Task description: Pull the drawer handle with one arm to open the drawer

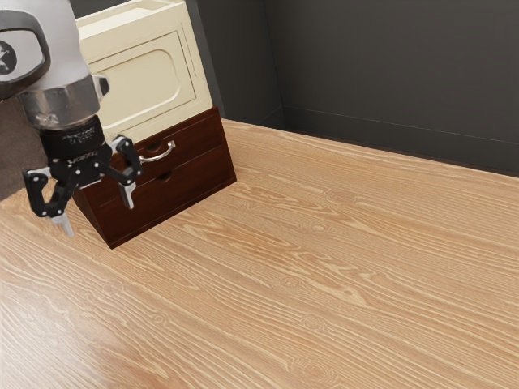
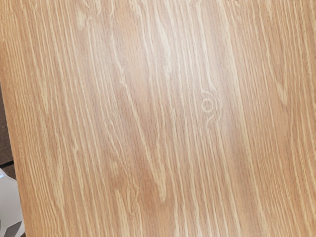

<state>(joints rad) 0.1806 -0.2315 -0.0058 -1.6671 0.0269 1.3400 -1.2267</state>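
Nearest in the exterior view runs the pale, streaky wood of the desk (image 1: 324,275), its far edge slanting down toward the exterior view's right. Over it, close to the exterior view's left edge, the pincer (image 1: 96,212) hangs from the arm (image 1: 61,65), pointing down, its two fingers standing well apart with nothing between them that they grip. The wrist view looks down on the desk: a ringed knot (image 2: 207,104) marks the grain, and past one edge of the desk come brown floor (image 2: 4,133) and part of a white, rounded thing (image 2: 10,202).

Behind the pincer, by the desk's far edge, stands a dark red-brown drawer chest (image 1: 195,182), partly hidden by the pincer. The curved silver handle (image 1: 168,149) is on the upper drawer (image 1: 195,139) — toward the exterior view's right from the pincer, which is not clamped on it. What shows of the upper and lower drawer (image 1: 195,180) fronts lies flush; both have a small dark notch at the top.

On top of the chest sits a cream cabinet (image 1: 138,77) with a raised, rounded panel on its face. Farthest off, beyond the desk's far edge, rises a dark grey wall (image 1: 389,73).
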